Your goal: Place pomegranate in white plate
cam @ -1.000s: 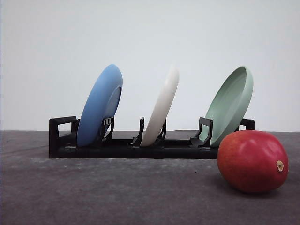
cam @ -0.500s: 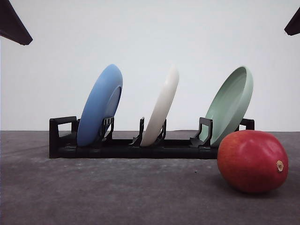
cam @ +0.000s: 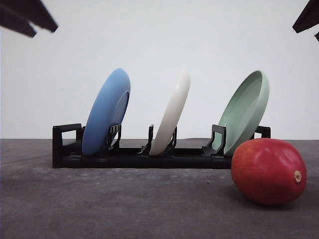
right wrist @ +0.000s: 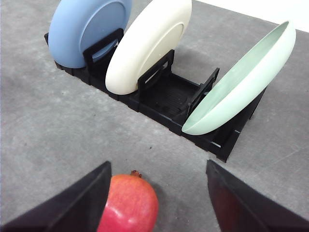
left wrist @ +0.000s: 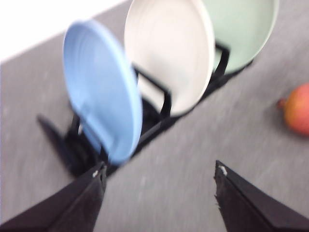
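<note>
The glossy red pomegranate (cam: 268, 172) lies on the grey table at the front right, its tan nub facing right. The white plate (cam: 172, 113) stands on edge in the middle slot of a black rack (cam: 139, 157). My left gripper (cam: 44, 29) hangs high at the upper left and my right gripper (cam: 308, 22) high at the upper right. In the left wrist view the left gripper (left wrist: 159, 176) is open above the table in front of the rack, with the white plate (left wrist: 169, 50) beyond it. The right gripper (right wrist: 158, 166) is open above the pomegranate (right wrist: 129, 203), which sits by one finger, and faces the white plate (right wrist: 147, 43).
A blue plate (cam: 105, 112) leans in the rack's left slot and a pale green plate (cam: 244, 112) in its right slot, just behind the pomegranate. Bare grey table lies in front of the rack.
Both grippers have come into the front view at the top corners and reached further in. The pomegranate and the plates have not moved.
</note>
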